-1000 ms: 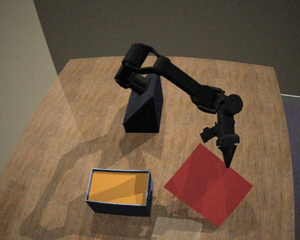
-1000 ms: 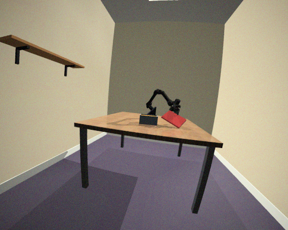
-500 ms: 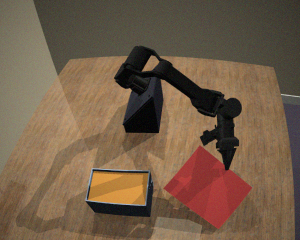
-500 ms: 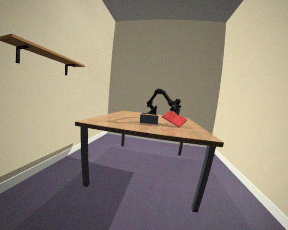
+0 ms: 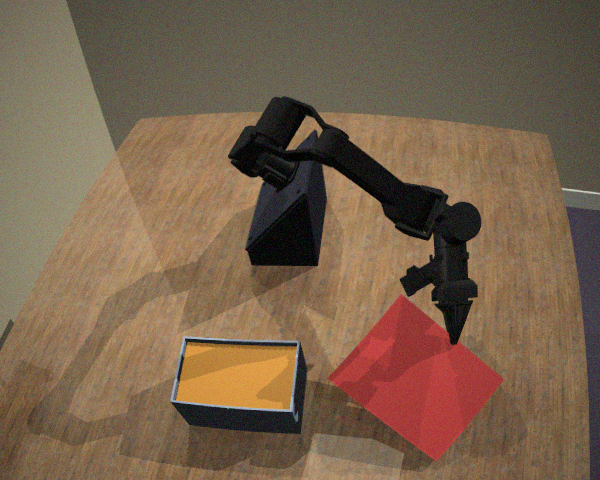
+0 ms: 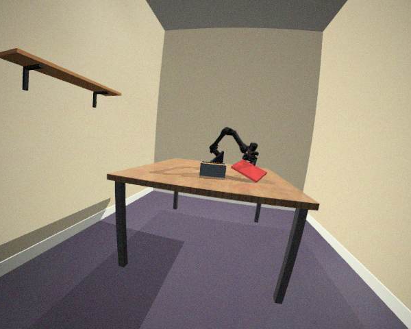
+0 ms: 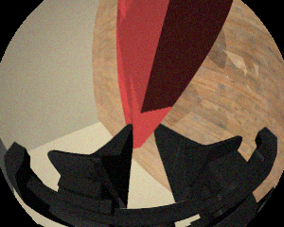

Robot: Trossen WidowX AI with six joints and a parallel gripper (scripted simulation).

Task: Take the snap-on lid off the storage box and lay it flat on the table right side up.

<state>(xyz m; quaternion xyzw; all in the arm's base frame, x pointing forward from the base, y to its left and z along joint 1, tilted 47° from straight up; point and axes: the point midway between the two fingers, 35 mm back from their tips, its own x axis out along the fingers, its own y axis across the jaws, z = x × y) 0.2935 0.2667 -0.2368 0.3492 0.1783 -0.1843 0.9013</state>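
A square, flat red lid (image 5: 419,379) (image 6: 248,171) (image 7: 144,52) with straight edges and pointed corners is tilted beside an open storage box (image 5: 243,421) (image 6: 212,170), well apart from it. The lid's broad face is plain bright red, crossed by darker shadows; close up, another surface looks deep maroon. The black gripper (image 5: 454,341) (image 6: 251,163) (image 7: 142,127) is clamped on the lid's edge, its fingers narrowly parted around it. The box stands upright on a brown wooden table (image 5: 150,206) (image 6: 184,184), rectangular and dark blue-gray, with a pale thin rim and orange showing inside. I cannot tell whether any part of the lid touches the table.
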